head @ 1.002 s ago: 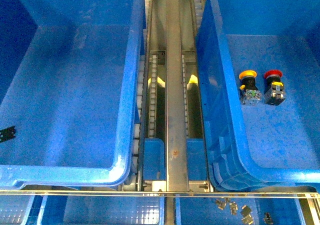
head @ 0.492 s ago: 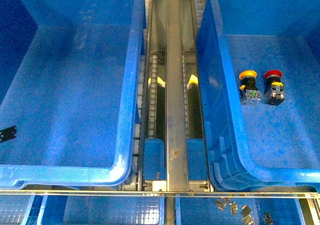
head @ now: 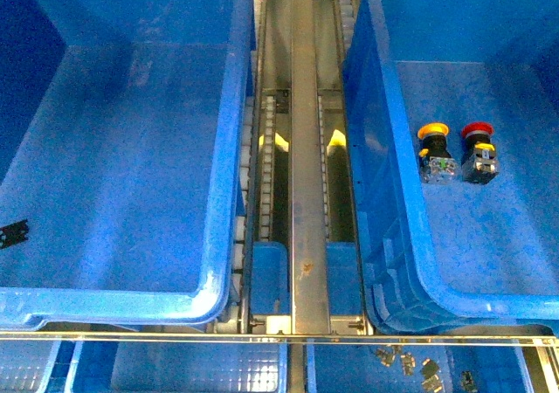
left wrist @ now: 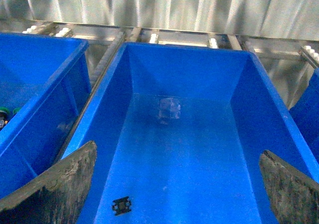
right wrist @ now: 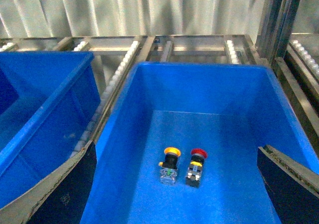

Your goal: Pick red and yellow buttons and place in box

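Front: yellow button [head: 433, 152] and red button [head: 478, 151] lie side by side, just apart, on the floor of the right box [head: 410, 236]. Left wrist: left claw [left wrist: 177, 184] released over another bin [left wrist: 279, 114] holding a black fleck [left wrist: 121, 205]. Right wrist: right claw [right wrist: 174, 189] released, empty, above both buttons.

Two blue bins [head: 218, 236] [head: 402, 236] sit on a metal roller conveyor [head: 301, 148].

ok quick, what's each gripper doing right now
left gripper: open, holding nothing, above the bin.
right gripper: open, holding nothing, above the box.
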`<state>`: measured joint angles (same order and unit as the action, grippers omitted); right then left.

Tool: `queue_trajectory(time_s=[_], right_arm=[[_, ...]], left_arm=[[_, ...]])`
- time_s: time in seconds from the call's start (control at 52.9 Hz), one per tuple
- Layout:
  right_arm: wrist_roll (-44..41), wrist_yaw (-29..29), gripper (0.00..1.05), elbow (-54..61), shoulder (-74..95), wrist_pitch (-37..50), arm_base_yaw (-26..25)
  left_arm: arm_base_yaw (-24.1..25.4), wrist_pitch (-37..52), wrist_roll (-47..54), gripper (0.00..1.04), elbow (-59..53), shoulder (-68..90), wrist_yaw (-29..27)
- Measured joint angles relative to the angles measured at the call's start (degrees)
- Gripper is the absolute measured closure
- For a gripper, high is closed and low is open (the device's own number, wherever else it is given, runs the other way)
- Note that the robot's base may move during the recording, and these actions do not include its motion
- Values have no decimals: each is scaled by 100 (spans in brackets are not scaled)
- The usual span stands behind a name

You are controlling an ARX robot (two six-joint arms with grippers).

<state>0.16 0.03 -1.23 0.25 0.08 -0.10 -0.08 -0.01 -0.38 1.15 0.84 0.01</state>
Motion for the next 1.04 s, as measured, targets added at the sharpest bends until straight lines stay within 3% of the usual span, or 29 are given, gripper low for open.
queue_trajectory(time_s=[1.04], right_arm=[[0,0,7,0,0,0,0]], left_arm=[[0,0,0,8,0,0,0]])
